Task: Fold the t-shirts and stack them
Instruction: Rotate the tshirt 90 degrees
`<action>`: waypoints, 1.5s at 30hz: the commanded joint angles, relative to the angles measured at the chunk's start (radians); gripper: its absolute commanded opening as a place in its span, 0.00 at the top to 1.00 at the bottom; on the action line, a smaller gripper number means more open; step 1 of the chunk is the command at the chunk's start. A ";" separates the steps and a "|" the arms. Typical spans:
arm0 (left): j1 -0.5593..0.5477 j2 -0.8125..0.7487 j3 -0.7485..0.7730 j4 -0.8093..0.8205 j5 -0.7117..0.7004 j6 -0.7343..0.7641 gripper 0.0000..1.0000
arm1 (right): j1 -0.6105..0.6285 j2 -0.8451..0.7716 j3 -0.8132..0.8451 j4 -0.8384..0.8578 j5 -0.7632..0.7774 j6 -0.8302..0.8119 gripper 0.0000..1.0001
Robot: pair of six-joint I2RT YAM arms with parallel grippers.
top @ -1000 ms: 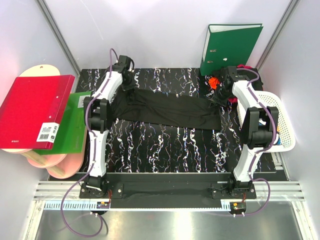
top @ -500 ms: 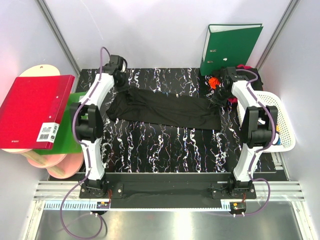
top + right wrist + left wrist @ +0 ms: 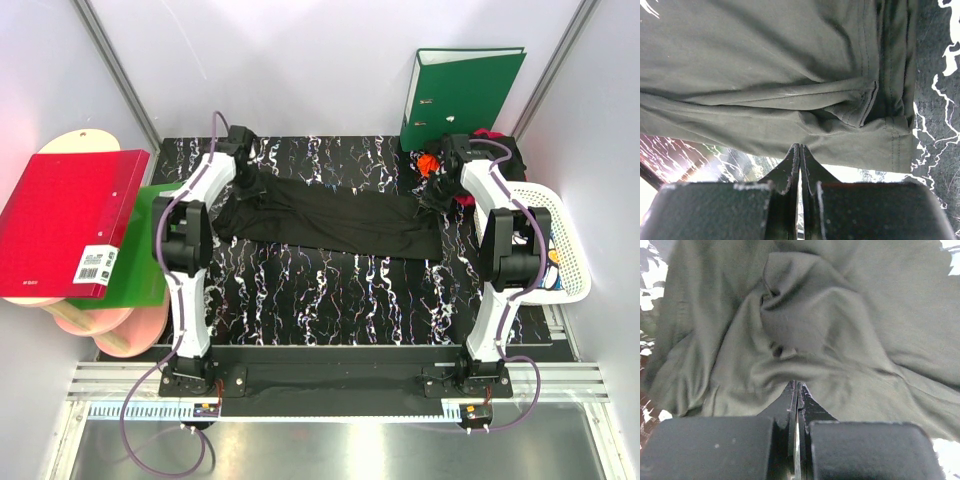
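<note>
The arms are over the two ends of the black shirt (image 3: 340,220), which lies as a long band across the far half of the table (image 3: 330,290), probably before a fold. The left gripper (image 3: 248,180) sits at the shirt's far left corner with its jaws pressed fully together. In its wrist view the cloth bunches and creases lie beneath the tips, but no fabric is caught there. The right gripper (image 3: 437,197) is at the right end, jaws almost fully closed. Its wrist view shows the tips over the cloth near its edge, with nothing gripped. The right end lies straight and fairly smooth, while the left end is rumpled and slack. A second ago the left gripper sat just beside where it is now. Half a second ago that arm had swung farther back and outward, without moving the cloth. Now it has come back in toward the shirt, and the cloth there has not changed. The right arm has hardly moved, and both grippers are empty.
</note>
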 commanded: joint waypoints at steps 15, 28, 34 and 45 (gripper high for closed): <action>-0.028 0.270 0.458 0.055 -0.015 -0.129 1.00 | 0.006 0.023 0.073 -0.045 0.008 -0.033 0.94; 0.017 0.165 0.337 0.139 0.115 -0.119 1.00 | 0.006 0.007 0.055 -0.060 0.011 -0.028 0.94; 0.032 0.007 0.162 0.089 0.043 -0.021 1.00 | 0.006 0.020 0.045 -0.055 0.005 -0.023 0.94; 0.035 -0.021 0.122 0.075 -0.003 -0.013 1.00 | 0.006 0.037 0.074 -0.055 0.000 -0.007 0.94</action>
